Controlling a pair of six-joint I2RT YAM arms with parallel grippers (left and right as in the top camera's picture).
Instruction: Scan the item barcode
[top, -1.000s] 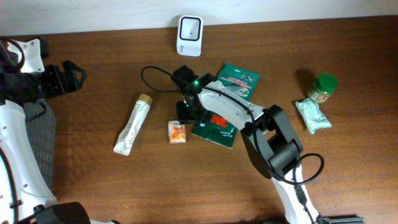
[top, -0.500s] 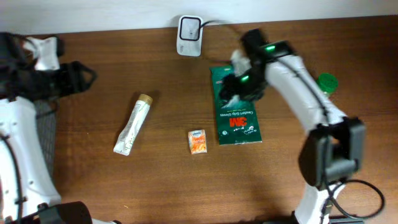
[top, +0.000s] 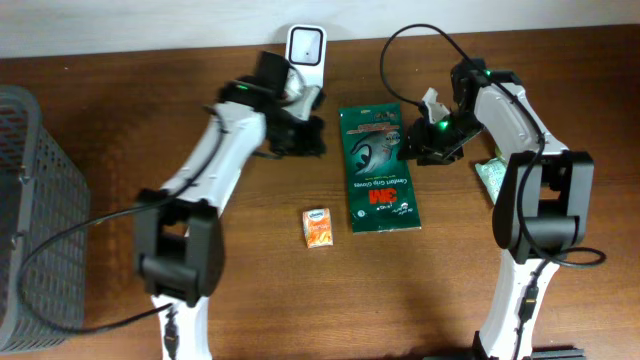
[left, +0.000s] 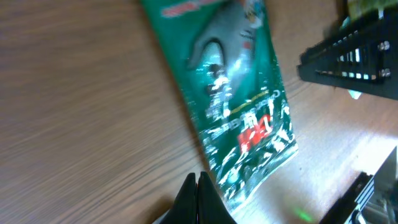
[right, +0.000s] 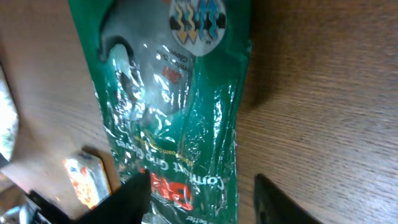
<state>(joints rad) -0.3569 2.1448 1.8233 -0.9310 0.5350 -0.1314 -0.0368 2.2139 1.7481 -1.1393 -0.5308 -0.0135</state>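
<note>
I have the green glove packet lying flat on the wooden table, printed face up, its long side running from far to near, roughly in the middle of the scene. The white scanner stands at the far edge, a little left of the packet's far end. My left gripper sits between the scanner and the packet, just left of the packet's far-left corner; on its wrist camera the two fingers are pressed together with nothing between them. My right gripper is at the packet's far-right edge; on its own camera the fingers stand apart over the packet's right side and the bare wood, and I see nothing clamped in them. A small orange carton stands just left of the packet's near end. A pale green pouch shows partly behind the right arm, and a grey basket fills the left edge.
</note>
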